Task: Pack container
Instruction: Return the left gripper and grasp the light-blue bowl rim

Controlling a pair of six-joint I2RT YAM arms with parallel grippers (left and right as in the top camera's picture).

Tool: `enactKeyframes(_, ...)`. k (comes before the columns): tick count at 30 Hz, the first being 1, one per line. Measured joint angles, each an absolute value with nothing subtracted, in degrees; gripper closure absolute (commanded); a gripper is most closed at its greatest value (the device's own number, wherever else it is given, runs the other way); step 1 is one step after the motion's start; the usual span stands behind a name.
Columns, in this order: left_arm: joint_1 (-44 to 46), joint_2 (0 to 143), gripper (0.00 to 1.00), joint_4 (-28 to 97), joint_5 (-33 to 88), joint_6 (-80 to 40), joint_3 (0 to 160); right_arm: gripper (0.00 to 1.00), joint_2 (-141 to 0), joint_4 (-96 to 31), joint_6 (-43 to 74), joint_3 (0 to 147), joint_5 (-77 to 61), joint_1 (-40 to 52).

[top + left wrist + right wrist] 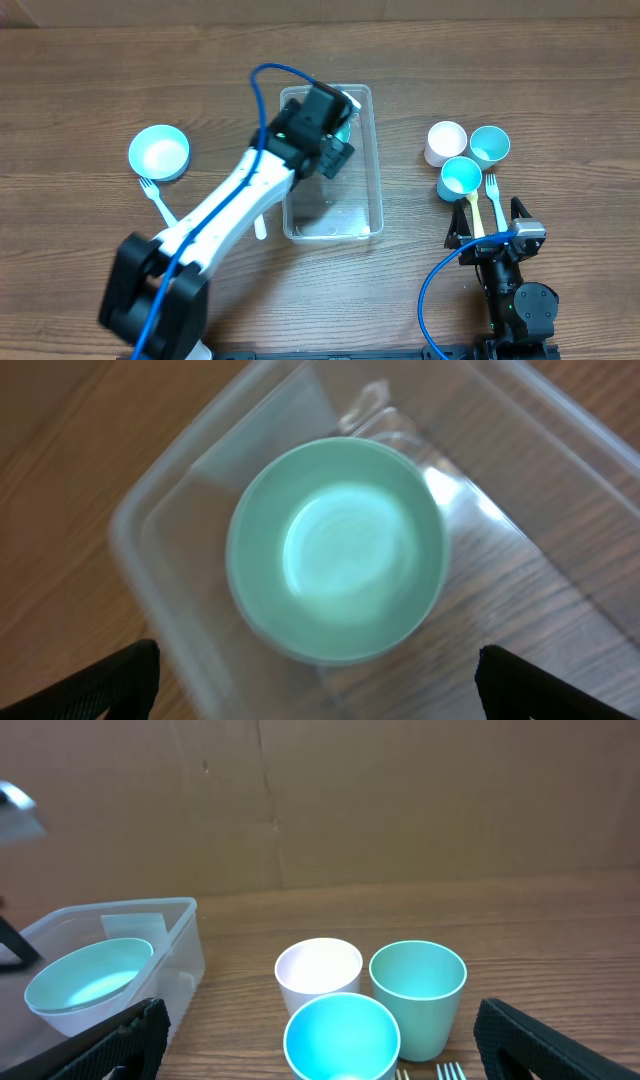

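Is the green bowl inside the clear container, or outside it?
Inside. The green bowl sits mouth-up within the container walls, near one end.

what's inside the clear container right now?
One green bowl, upright, at one end of the container; the rest of its floor shows bare. Overhead, the left arm covers much of that end, and whatever lies under the bowl is hidden.

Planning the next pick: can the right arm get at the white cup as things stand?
Probably, but only from above: the white cup stands uncovered, but the blue cup sits between it and the right gripper, and the green cup crowds it.
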State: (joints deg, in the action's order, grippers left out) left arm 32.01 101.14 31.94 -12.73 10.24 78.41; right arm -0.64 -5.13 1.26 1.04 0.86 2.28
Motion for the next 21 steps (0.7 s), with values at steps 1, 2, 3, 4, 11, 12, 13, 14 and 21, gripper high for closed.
enactKeyframes(1, 30.96, 99.18, 0.00, 33.15, -13.34, 8.32, 78.43, 0.00, -0.64, -5.19, 1.26, 1.04, 0.86, 2.28)
enactKeyframes(2, 29.47, 96.75, 0.00, 35.88, -14.26, 6.07, 78.46, 0.00, -0.64, -5.17, 1.28, 1.04, 0.86, 2.28)
enactKeyframes(3, 27.62, 94.45, 0.00, 38.15, -15.18, 4.21, 78.46, 0.00, -0.64, -5.15, 1.28, 1.04, 0.84, 2.28)
enactKeyframes(4, 26.11, 93.03, 0.00, 39.90, -15.79, 2.87, 78.54, 0.00, -0.62, -5.19, 1.28, 1.04, 0.84, 2.28)
enactKeyframes(11, 11.97, 89.62, 0.00, 54.13, -18.74, -8.82, 78.35, 0.00, -0.64, -5.15, 1.23, 1.04, 0.89, 2.28)
enactKeyframes(12, 8.93, 89.62, 0.00, 54.72, -18.94, -10.63, 77.87, 0.00, -0.64, -5.17, 1.26, 1.04, 0.84, 2.28)
enactKeyframes(13, 6.98, 89.62, 0.00, 54.35, -19.09, -11.60, 77.32, 0.00, -0.64, -5.17, 1.26, 1.04, 0.86, 2.28)
enactKeyframes(14, 5.41, 89.62, 0.00, 53.91, -19.18, -12.21, 76.60, 0.00, -0.64, -5.15, 1.28, 1.04, 0.86, 2.28)
enactKeyframes(21, 0.86, 91.18, 0.03, 38.41, -19.55, -13.26, 63.51, 0.00, -0.64, -5.17, 1.26, 1.04, 0.86, 2.28)
